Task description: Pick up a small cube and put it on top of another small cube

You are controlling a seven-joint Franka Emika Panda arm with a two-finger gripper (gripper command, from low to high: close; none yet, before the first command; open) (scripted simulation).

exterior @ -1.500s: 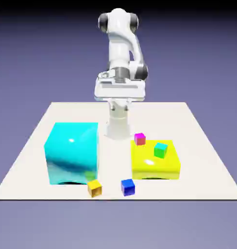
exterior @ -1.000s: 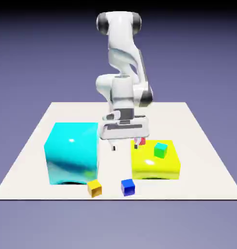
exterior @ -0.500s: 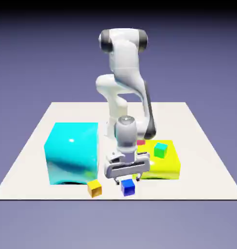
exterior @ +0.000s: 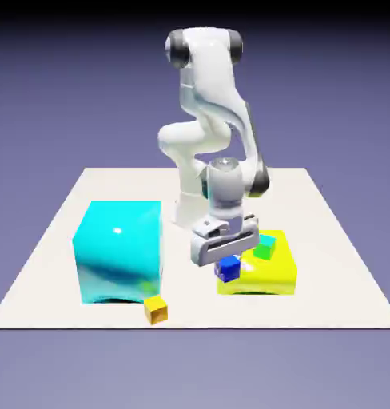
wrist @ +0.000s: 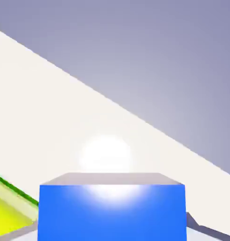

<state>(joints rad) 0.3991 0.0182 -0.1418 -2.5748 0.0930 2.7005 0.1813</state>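
Gripper (exterior: 228,270) jaws are closed on the small blue cube (exterior: 228,268), which is held raised above the pale table (exterior: 94,315). In the exterior view, the cube is seen just below the hand, overlapping the near left part of the flat yellow block (exterior: 270,272); whether the two touch cannot be told. The small teal-green cube (exterior: 264,247) is set on top of the yellow block, toward the exterior view's right of the blue one, and the two small cubes are kept apart. At the exterior view's left, the big cyan block (exterior: 120,252) is seen standing on the table, with the small orange-yellow cube (exterior: 156,309) placed near its front corner, close to the table's near edge. In the hand view, the bottom middle is filled by the blue cube, flanked by grey fingertips (wrist: 201,233), and a corner of the yellow block is shown at lower left.
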